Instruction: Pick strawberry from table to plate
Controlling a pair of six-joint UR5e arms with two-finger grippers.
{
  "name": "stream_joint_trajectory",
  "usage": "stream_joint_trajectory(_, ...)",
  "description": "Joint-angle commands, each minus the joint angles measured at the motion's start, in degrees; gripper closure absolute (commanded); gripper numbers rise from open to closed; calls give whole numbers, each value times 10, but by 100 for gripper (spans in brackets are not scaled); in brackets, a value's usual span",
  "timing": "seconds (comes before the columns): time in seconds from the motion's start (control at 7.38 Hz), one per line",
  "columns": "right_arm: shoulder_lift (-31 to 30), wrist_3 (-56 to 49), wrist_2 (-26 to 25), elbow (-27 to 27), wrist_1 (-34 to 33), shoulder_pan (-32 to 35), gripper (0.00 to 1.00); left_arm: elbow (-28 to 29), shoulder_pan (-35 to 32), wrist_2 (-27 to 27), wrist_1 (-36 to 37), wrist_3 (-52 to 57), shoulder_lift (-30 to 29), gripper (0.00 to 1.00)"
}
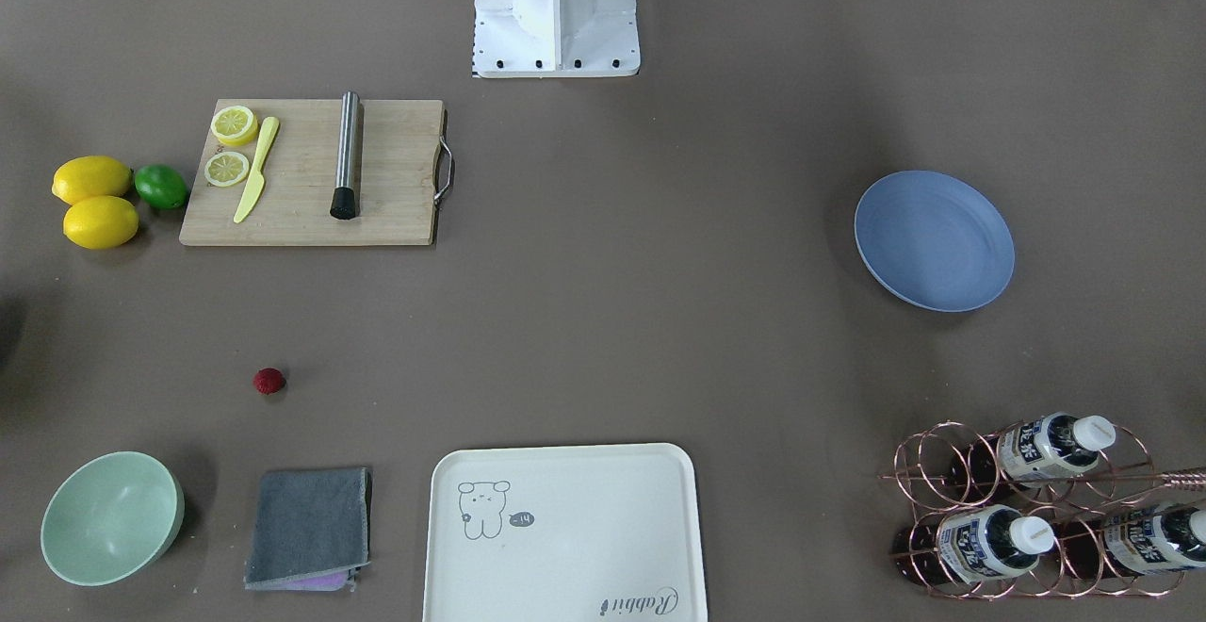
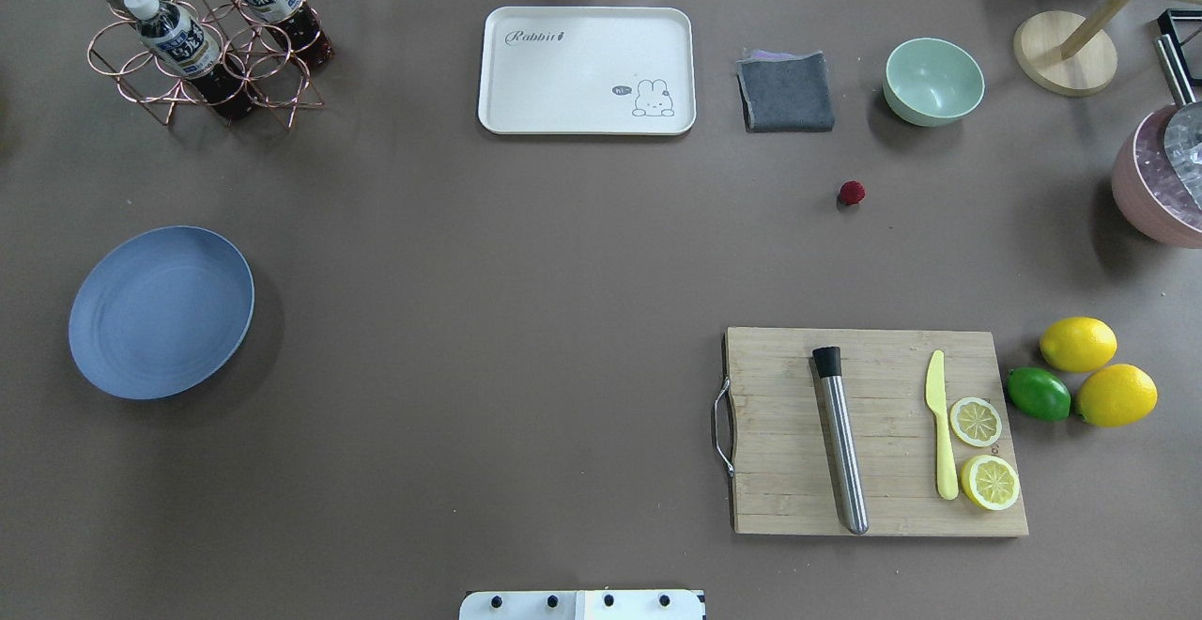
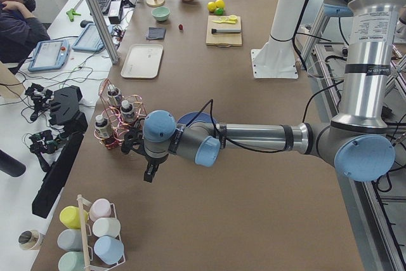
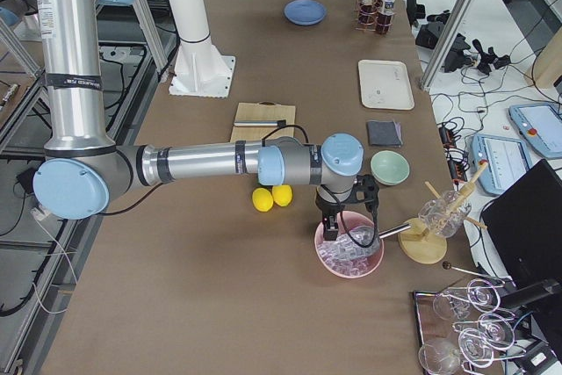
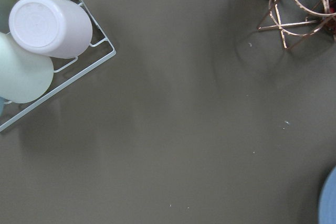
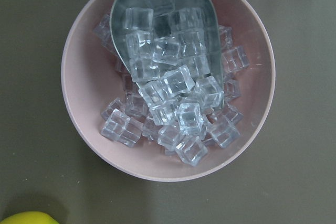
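Your right claw (image 4: 332,231) hangs over the ice bowl (image 6: 79,103), pointing straight down. Its wrist camera looks into the cubes and the scoop (image 6: 202,19). This claw shows only in a side view, so I cannot tell whether its jaws are apart or closed. It is in motion, out at the far right of the table (image 2: 526,254).

Your left claw (image 3: 151,173) is at the other end, hanging well up just beside the bottle rack (image 3: 114,118). Its camera sees bare cloth, the cup rack (image 5: 79,72) and a sliver of the plate (image 5: 331,198). Again only a side view shows it, so I cannot say how its jaws stand. Neither claw appears to carry anything.

The strawberry (image 2: 852,193) sits alone on the cloth in the robot's right half. It is near the grey cloth (image 2: 787,92) and the green bowl (image 2: 933,81), and well apart from the board (image 2: 878,432). The plate lies empty in the left half, far from the berry. The task looks unstarted.

Judging by position, your right arm is the natural one to pick, since the berry is on its side. The plate is on the left arm's side, so expect a long carry across the table. The berry is small and round and may roll if you nudge it, so come down squarely over it.
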Motion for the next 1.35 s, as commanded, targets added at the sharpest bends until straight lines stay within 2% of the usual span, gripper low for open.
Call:
stream_joint_trajectory(0.0,-2,41,-31,66,44,0,0,11,6,-4,-14,-10,-3,1)
stream_joint_trajectory(0.14,3,63,-35,64,47,-17,0,12,25,-3,-16,-43,-3,1)
stream_joint_trajectory(0.27,6,80,-44,67,48,-32,0,17,62,1,-50,-99,-3,1)
stream_joint_trajectory(0.41,9,131,-46,80,49,-55,0,42,98,2,-122,-171,-2,1)
stream_joint_trajectory(0.54,9,178,-75,95,49,-82,0,76,128,2,-207,-239,-2,2)
stream_joint_trajectory(0.81,7,220,-86,103,66,-116,0,88,196,24,-310,-364,4,2)
stream_joint_trajectory(1.22,-1,256,-99,99,98,-149,0,121,265,71,-387,-410,6,3)
